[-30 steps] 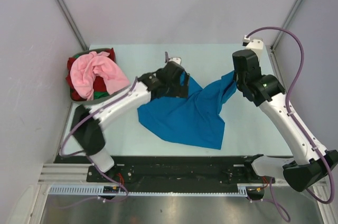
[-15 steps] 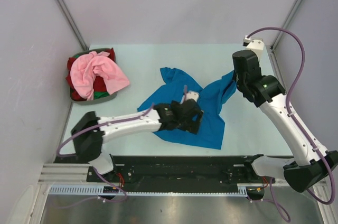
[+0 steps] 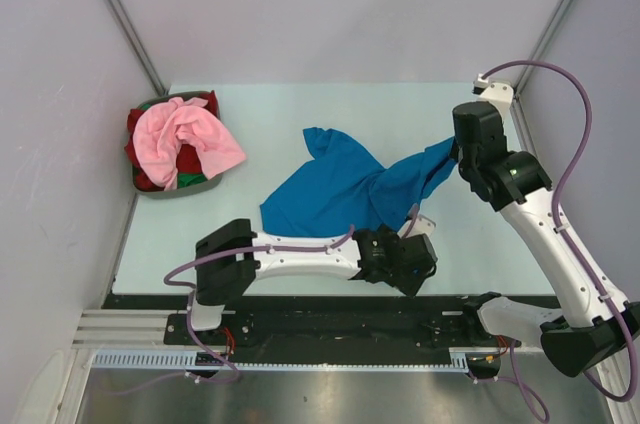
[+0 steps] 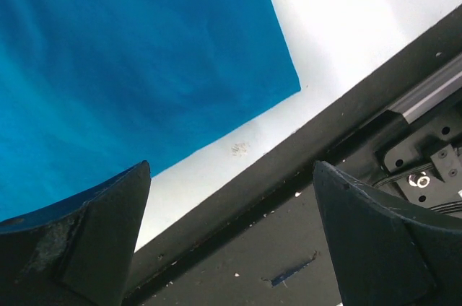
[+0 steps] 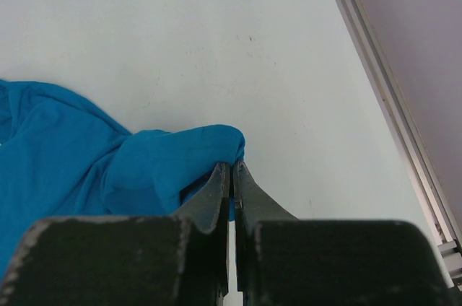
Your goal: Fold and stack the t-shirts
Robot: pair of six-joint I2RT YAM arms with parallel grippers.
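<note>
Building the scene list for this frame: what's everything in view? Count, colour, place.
blue t-shirt: 1, bright blue, crumpled on the middle of the table
pink t-shirt: 1, light pink, heaped on top of the basket
red t-shirt: 1, red, in the basket under the pink one
green cloth: 1 bit, green, showing in the basket below the pink
basket: 1, dark grey, far-left corner of the table
table: 1, pale, under it all
left gripper: 1, black, open, at the near table edge by the blue t-shirt's near corner
right gripper: 1, black, shut on the blue t-shirt's right end
</note>
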